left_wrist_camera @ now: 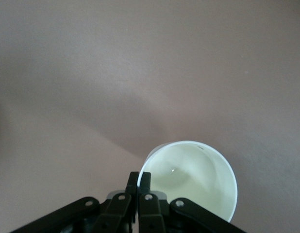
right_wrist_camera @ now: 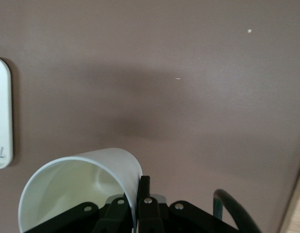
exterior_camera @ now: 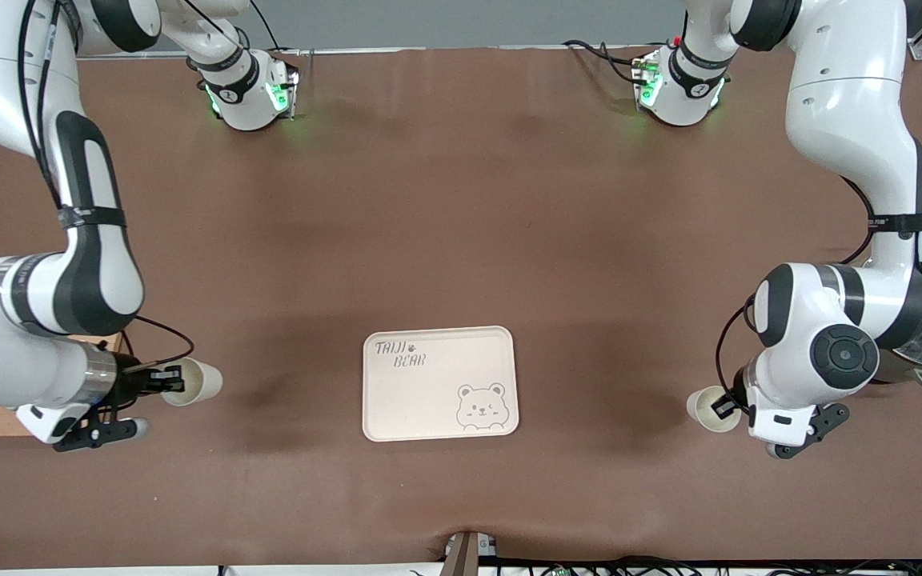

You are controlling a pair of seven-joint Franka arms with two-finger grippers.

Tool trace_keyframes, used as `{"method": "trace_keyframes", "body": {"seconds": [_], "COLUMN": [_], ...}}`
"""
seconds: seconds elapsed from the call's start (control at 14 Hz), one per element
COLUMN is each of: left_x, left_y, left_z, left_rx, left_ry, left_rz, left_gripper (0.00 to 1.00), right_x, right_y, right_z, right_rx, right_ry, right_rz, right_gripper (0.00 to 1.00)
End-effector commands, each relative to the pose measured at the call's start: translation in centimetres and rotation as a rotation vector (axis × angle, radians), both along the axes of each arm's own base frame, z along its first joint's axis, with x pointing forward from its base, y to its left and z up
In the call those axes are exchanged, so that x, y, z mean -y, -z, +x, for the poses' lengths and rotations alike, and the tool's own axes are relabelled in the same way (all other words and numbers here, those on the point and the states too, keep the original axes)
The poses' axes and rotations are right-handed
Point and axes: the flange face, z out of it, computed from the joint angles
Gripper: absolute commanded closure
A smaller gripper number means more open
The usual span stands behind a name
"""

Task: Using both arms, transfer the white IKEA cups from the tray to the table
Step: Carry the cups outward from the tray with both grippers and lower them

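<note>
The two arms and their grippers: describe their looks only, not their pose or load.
Both arms are glossy white with black joint bands, black cables strapped alongside and green lights at the bases. The left gripper and right gripper are small, black, two-fingered, with silver rivets on the linkages.

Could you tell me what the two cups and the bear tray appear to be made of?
The cup in the left gripper, the right cup in the front view, looks like thin matte plastic, possibly paper: light glows through its wall. The left cup in that view, pinched by the right gripper, looks alike. The tray seems moulded matte cream plastic, with rounded rim and printed bear.
</note>
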Motion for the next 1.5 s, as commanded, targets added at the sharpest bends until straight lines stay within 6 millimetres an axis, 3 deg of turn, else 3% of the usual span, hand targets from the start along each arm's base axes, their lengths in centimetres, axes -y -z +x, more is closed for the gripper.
{"method": "trace_keyframes", "body": {"seconds": [0.0, 0.29, 0.71, 0.79, 1.0, 1.43], "left_x": [-1.6, -2.4, -3.0, -3.0, -2.9, -2.9], "left_y": [1.7, 3.7, 5.2, 5.2, 4.7, 1.7], "left_z": [-0.2, -0.5, -0.5, -0.5, -0.3, 0.2], "left_rx": [0.019, 0.041, 0.033, 0.033, 0.040, 0.082], "left_ry": [0.005, -0.001, -0.005, -0.002, 0.028, 0.033], "left_rz": [0.008, 0.000, 0.002, 0.004, 0.004, -0.006], "left_gripper": [1.00, 1.00, 0.99, 0.79, 0.03, 0.00], "right_x": [1.8, 5.7, 5.9, 5.9, 6.1, 6.0], "right_y": [0.6, 3.0, 9.6, 10.5, 12.5, 13.8], "right_z": [-0.2, 0.2, 0.8, 0.9, 1.1, 1.0], "right_rx": [0.000, 0.025, 0.073, 0.078, 0.088, 0.086], "right_ry": [-0.053, -0.098, -0.078, -0.077, -0.071, -0.071], "right_rz": [0.017, 0.023, 0.009, 0.007, 0.003, 0.004], "right_gripper": [1.00, 1.00, 1.00, 1.00, 1.00, 1.00]}}
